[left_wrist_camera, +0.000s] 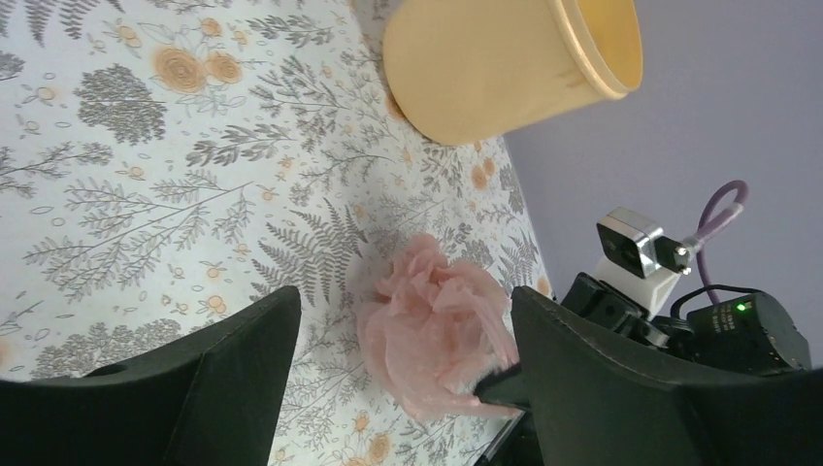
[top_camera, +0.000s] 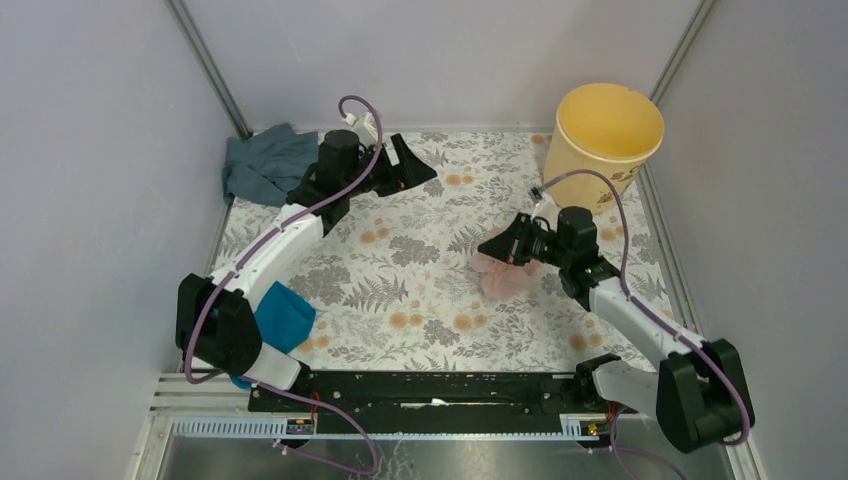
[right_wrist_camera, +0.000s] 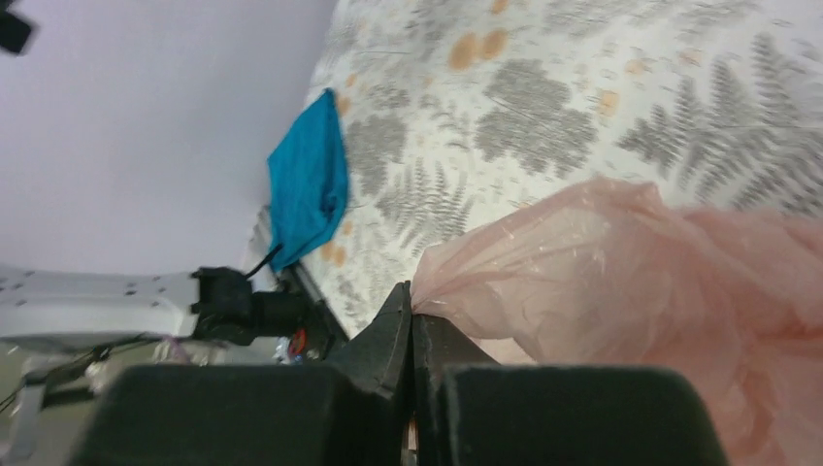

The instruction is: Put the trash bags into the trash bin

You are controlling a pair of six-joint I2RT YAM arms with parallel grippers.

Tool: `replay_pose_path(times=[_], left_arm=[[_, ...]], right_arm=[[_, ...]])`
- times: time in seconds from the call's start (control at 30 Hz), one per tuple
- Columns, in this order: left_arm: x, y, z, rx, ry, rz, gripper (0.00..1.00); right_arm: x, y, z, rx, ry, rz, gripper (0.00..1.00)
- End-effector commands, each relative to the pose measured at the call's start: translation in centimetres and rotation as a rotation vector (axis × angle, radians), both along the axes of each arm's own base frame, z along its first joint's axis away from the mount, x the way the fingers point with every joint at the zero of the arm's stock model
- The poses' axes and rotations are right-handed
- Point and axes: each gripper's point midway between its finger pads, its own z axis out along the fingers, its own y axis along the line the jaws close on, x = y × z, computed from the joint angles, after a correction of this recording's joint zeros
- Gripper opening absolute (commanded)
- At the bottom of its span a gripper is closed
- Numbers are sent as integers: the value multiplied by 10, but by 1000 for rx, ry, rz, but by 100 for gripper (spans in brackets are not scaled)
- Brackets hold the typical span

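Note:
The trash bag (top_camera: pixel 507 276) is a crumpled pale pink film hanging above the floral tabletop right of centre. My right gripper (top_camera: pixel 500 248) is shut on its edge; in the right wrist view the jaws (right_wrist_camera: pixel 411 291) meet with the pink film (right_wrist_camera: pixel 660 282) pinched at their tip. The left wrist view shows the bag (left_wrist_camera: pixel 432 325) far ahead, with a dark right fingertip (left_wrist_camera: pixel 500 383) on it. My left gripper (top_camera: pixel 405 165) stands open and empty at the back, apart from the bag (left_wrist_camera: pixel 406 296). The yellow-orange trash bin (top_camera: pixel 605 130) stands upright at the back right (left_wrist_camera: pixel 505 63).
A grey-blue cloth (top_camera: pixel 265 160) lies in the back left corner. A bright teal cloth (top_camera: pixel 283 315) lies at the front left beside the left arm (right_wrist_camera: pixel 309 184). Grey walls close in the table on three sides.

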Motion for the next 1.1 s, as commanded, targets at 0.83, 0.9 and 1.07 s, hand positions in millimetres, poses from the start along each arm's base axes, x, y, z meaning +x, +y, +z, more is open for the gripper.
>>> replay_pose_path(times=[0.83,0.9,1.07], left_arm=[[-30,-18,-11,106,13,-76,99],[-53,-17,-29,104,36,-81,99],[-89,2,-95,152,169,-28,99]], right_arm=[[-55,4,-70,-281,237,200,0],[-53,-3,-73,-320,220,171,0],[-58,-6,-73,-324,186,182,0]])
